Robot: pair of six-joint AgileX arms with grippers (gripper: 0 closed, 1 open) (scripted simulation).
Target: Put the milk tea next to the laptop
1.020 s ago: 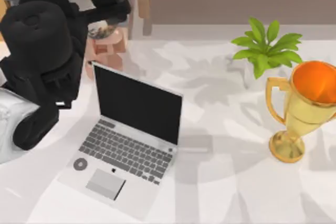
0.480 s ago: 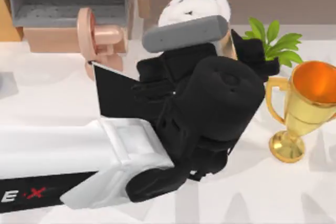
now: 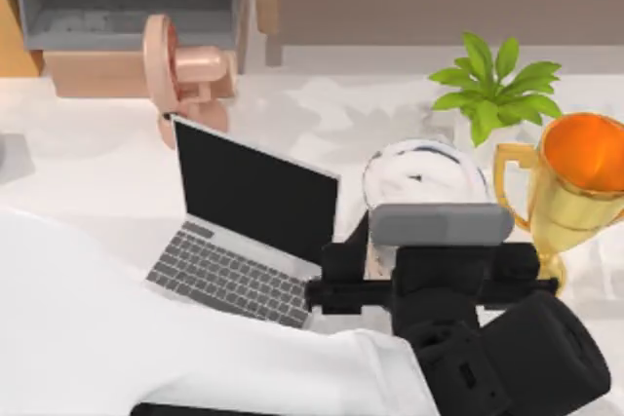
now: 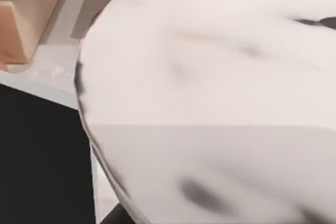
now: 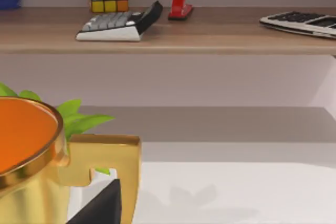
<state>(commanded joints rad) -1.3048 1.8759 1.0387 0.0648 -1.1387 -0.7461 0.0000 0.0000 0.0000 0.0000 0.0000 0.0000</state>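
Note:
The milk tea (image 3: 424, 174) shows its white round lid just right of the open silver laptop (image 3: 249, 192), between the laptop's screen and a gold trophy. My left gripper (image 3: 427, 258) reaches across the table from the lower left and is shut on the milk tea, with its black body on the near side of the cup. In the left wrist view the white lid (image 4: 210, 103) looms very close, with the laptop's black screen (image 4: 37, 161) beside it. The cup's body is hidden under the lid and gripper.
A gold trophy (image 3: 575, 182) (image 5: 31, 156) stands close on the cup's right. A green plant (image 3: 492, 90) sits behind it. A pink object (image 3: 180, 70) stands behind the laptop. A wooden shelf (image 5: 210, 30) at the back holds small items.
My left arm swung from the far left, over the laptop, to the right side, carrying the milk tea. The cup now sits lower, between laptop and trophy.

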